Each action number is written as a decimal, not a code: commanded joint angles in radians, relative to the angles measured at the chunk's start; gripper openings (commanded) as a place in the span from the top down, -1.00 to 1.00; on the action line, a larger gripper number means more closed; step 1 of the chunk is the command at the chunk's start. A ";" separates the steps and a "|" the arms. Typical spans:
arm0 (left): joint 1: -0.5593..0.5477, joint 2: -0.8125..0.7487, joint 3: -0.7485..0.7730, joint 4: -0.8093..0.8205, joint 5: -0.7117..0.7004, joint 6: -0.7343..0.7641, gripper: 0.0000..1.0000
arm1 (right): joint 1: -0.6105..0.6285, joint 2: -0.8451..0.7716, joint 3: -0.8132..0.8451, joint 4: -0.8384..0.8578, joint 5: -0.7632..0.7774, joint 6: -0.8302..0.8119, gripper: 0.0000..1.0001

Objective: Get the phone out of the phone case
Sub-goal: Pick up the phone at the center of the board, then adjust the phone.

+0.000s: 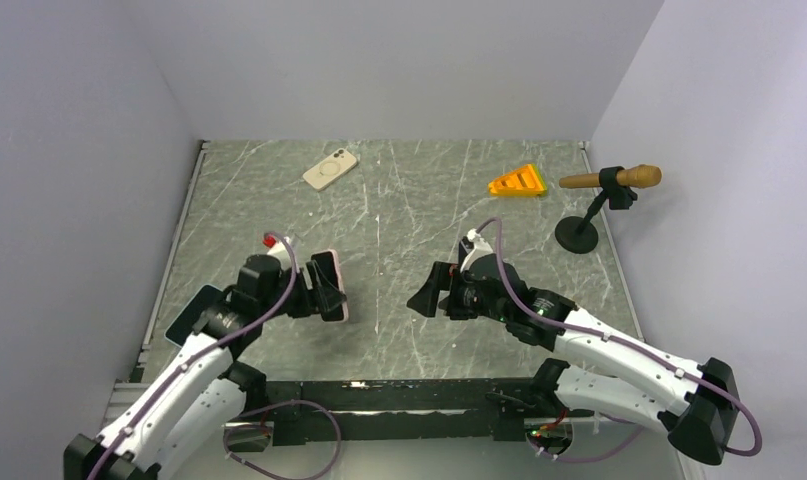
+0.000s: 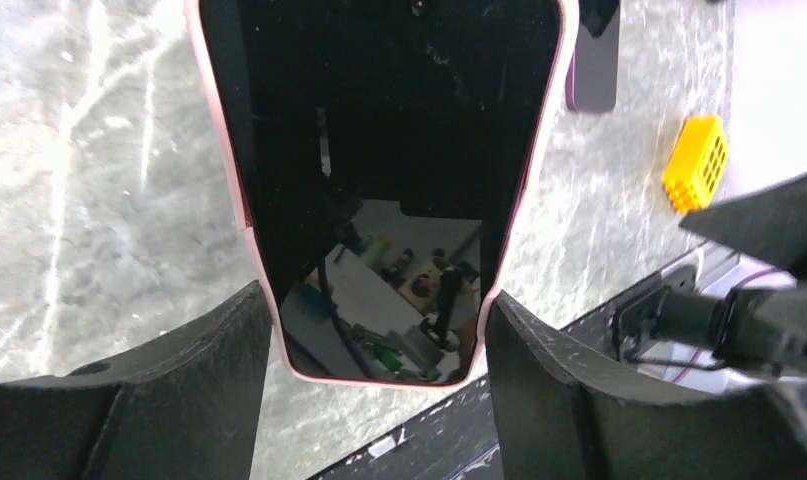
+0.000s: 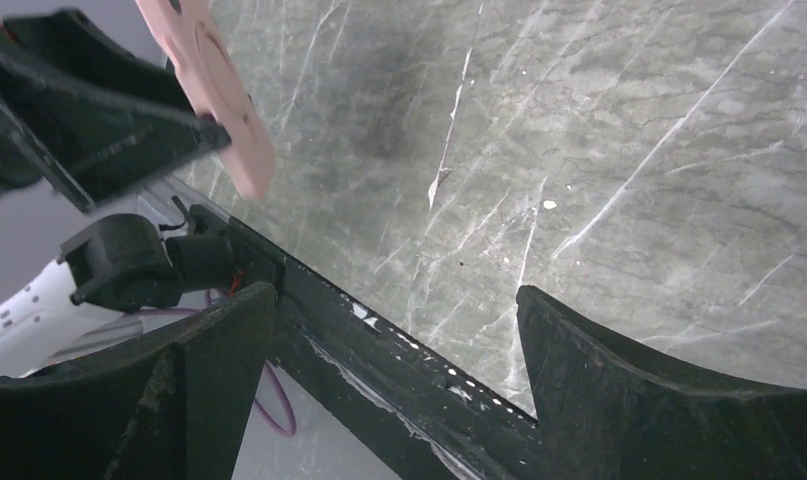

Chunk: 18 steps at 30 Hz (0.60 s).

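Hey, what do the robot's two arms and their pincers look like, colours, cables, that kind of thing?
The left arm and right arm both have white tubular links with black joints and black bases. A purple cable runs along each arm. The left pincer and right pincer are matte black, with broad, wedge-shaped fingers.

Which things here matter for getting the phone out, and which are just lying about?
Job: pink-cased phone, left gripper holding it, open right gripper.
Lying about: beige phone, orange wedge, brown handle on stand, dark slab beside left arm.
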 commanded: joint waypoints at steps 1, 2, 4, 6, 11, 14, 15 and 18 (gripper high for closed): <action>-0.152 -0.107 -0.025 0.077 -0.169 -0.025 1.00 | -0.001 0.004 0.000 0.079 0.030 0.088 -0.86; -0.182 -0.117 -0.020 0.071 -0.188 -0.019 1.00 | -0.002 0.004 0.003 0.086 0.036 0.100 -0.86; -0.239 -0.115 -0.002 0.063 -0.208 -0.009 1.00 | -0.002 0.024 0.027 0.103 0.036 0.106 -0.85; -0.290 -0.096 0.027 0.061 -0.223 -0.005 1.00 | -0.002 0.078 0.089 0.094 0.032 0.090 -0.84; -0.420 -0.027 0.080 0.063 -0.296 -0.014 1.00 | 0.009 0.275 0.290 0.052 -0.030 0.066 -0.55; -0.480 0.019 0.113 0.049 -0.340 -0.005 1.00 | 0.049 0.350 0.347 0.071 -0.009 0.084 -0.45; -0.497 0.033 0.124 0.036 -0.354 -0.004 1.00 | 0.061 0.370 0.356 0.084 -0.009 0.091 -0.45; -0.544 0.063 0.147 0.015 -0.382 0.000 1.00 | 0.092 0.433 0.365 0.108 -0.004 0.109 -0.42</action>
